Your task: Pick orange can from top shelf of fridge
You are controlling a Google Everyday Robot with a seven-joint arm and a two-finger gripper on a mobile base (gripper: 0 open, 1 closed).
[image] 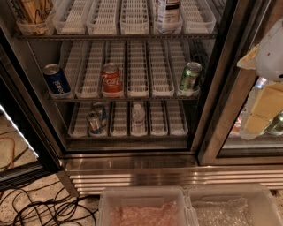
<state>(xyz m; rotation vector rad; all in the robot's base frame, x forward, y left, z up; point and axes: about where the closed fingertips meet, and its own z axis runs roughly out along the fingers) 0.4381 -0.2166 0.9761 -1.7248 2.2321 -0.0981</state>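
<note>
1. The top shelf (115, 37) of the fridge (132, 170) is a thin dark rack that crosses the upper part of the view.
2. White slotted trays (104, 17) lie on it side by side, running front to back.
3. A clear tub (31, 28) sits at its left end. The orange can (33, 11) stands inside, its top cut off by the frame.
4. A pale container (168, 15) stands in a tray towards the right.
5. The end effector (272, 50) shows at the right edge, well apart from the shelf.
</note>
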